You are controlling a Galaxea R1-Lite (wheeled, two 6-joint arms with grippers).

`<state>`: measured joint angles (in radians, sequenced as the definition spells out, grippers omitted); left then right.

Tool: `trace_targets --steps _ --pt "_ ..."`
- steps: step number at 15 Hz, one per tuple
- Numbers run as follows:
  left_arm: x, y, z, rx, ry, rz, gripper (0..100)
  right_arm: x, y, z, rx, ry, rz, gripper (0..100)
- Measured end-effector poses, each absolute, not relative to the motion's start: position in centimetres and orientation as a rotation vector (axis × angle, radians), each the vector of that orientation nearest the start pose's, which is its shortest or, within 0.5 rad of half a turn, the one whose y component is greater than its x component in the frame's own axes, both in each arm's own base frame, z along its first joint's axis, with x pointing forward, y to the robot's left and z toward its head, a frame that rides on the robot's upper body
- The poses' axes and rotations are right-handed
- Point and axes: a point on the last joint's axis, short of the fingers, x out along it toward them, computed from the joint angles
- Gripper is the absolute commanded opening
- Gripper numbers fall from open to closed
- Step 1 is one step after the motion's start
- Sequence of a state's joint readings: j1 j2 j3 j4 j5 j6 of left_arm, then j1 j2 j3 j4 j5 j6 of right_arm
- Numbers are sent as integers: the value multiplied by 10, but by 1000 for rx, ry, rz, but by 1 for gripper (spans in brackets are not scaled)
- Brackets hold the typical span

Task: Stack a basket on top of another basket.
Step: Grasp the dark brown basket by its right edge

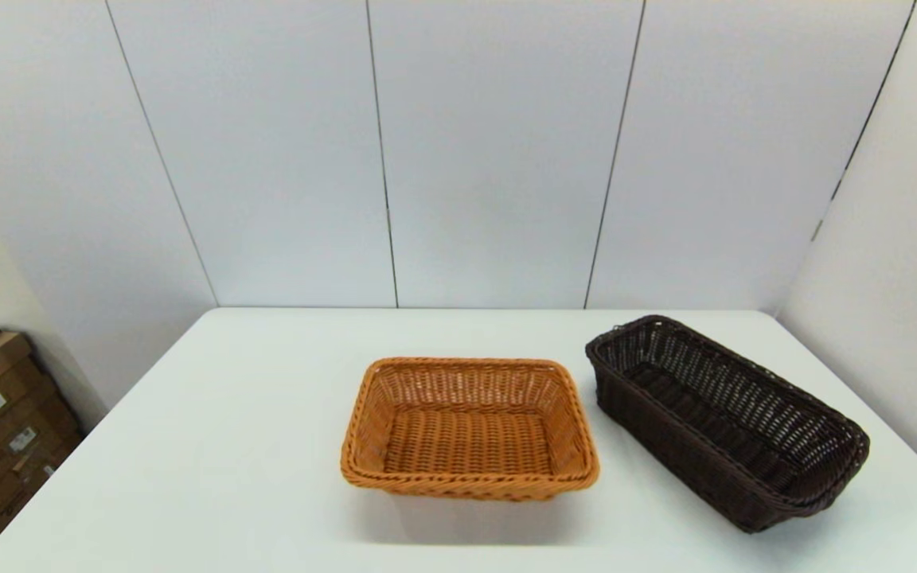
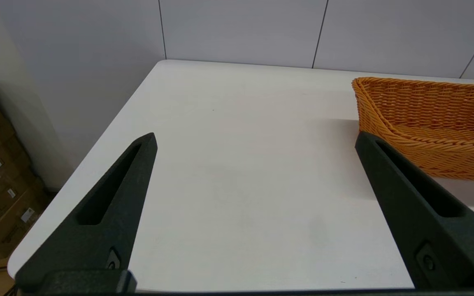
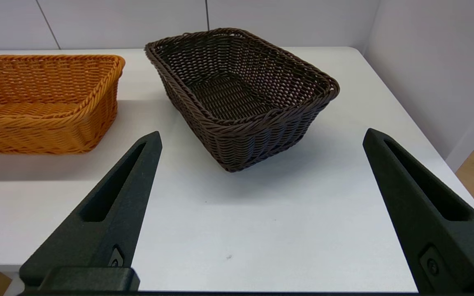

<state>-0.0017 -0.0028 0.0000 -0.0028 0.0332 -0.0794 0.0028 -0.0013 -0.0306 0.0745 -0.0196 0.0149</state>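
Head view: both arms out of frame, nothing lifted yet. Dark brown rectangular woven wicker basket (image 1: 727, 422) sits on the white counter (image 1: 228, 446) at the robot's right, angled, just beside but apart from the orange-tan rectangular woven wicker basket (image 1: 469, 428) at centre. Both look empty.

Right hand (image 3: 261, 137) hangs short of the counter's near edge, fingers spread wide, lined up on the dark basket's near short end. Left hand (image 2: 255, 142) also spread, over bare counter with the orange basket off to one side, idle.

Step in hand, as I read it: approach and grasp with the right. Suggest pinching the braided rim at the near short wall, one finger inside and one outside. Lift clear of the orange rim, rotate to match its orientation, lower level. Open weave may flex, so grip deep.
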Motion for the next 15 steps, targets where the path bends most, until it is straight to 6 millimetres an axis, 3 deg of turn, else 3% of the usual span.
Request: trace_targets --steps 15 --pt "-23 1 76 -80 -6 31 100 -25 -1 76 13 42 -17 100"
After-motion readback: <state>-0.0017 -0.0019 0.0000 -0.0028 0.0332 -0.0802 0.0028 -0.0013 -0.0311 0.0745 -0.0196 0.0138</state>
